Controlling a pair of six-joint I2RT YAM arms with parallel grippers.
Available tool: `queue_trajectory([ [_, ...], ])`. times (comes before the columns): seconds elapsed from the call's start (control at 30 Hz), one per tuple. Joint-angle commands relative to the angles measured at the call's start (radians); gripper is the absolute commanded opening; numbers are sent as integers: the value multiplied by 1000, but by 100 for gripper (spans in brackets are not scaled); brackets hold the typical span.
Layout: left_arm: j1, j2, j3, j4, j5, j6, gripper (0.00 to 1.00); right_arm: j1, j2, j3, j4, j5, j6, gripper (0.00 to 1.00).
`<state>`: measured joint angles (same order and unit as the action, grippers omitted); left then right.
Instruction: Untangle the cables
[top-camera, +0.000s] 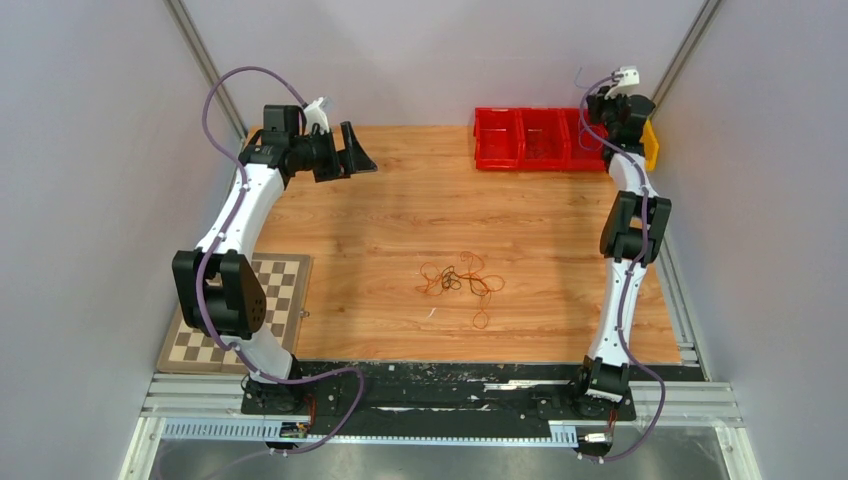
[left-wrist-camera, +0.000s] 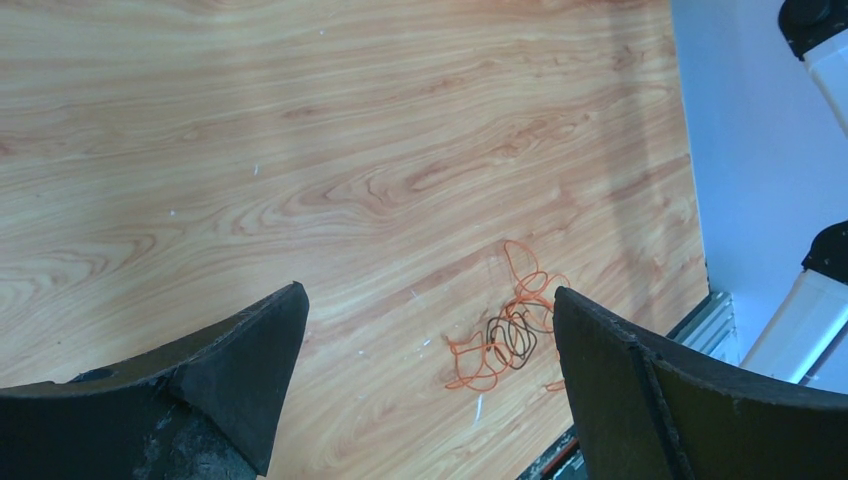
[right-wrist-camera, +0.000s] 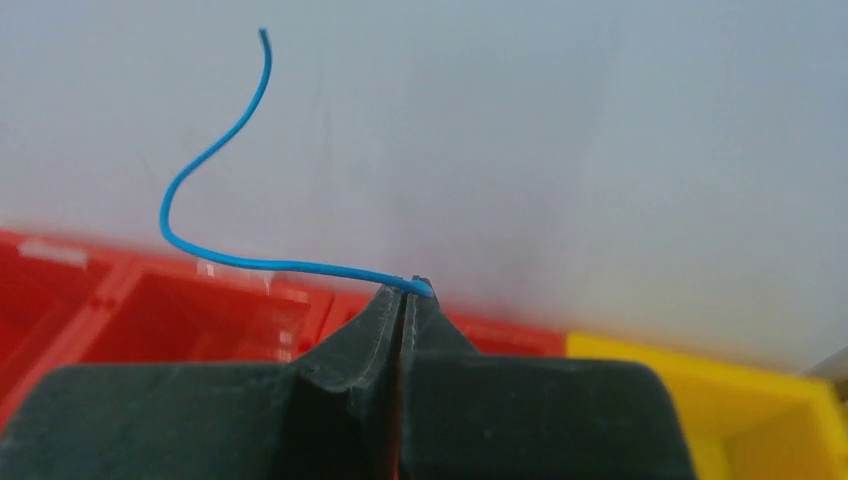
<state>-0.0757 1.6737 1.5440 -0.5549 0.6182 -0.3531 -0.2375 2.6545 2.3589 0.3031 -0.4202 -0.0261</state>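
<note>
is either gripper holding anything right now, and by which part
The right gripper pinches a thin blue wire partway along, between its fingertips; the left gripper is open and empty.

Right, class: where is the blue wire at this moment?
In the right wrist view, the blue wire is pinched in the shut right gripper, curling up and left above the red bins, with the yellow bin to the right.

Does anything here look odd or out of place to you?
Two things. A chessboard lies at the left edge of the table and has nothing to do with cables. The right gripper pinches a single blue wire that curls up into the air near the red bins, far from the orange-and-dark tangle mid-table.
</note>
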Motion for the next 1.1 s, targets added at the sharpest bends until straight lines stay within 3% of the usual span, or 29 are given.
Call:
queue_trajectory([
  [0.0,8,-13,40,-10,-9,42,100,-6,-66,-173,100,-10,-41,0],
  [0.4,8,-18,25,-3,1,41,100,-31,-125,-282,-28,-56,-88,0],
  [0.77,8,-22,14,-2,2,31,100,-29,-153,-295,-99,92,-12,2],
  [0.8,8,-22,16,-2,3,31,100,-27,-153,-292,-111,102,-9,5],
  [0.9,8,-20,17,0,5,27,100,-26,-157,-286,-144,107,-13,26],
  [1.0,7,-17,18,1,6,22,100,-26,-170,-292,-154,107,-2,39],
  [1.07,8,-16,20,-1,8,21,100,-25,-179,-294,-157,105,8,42],
])
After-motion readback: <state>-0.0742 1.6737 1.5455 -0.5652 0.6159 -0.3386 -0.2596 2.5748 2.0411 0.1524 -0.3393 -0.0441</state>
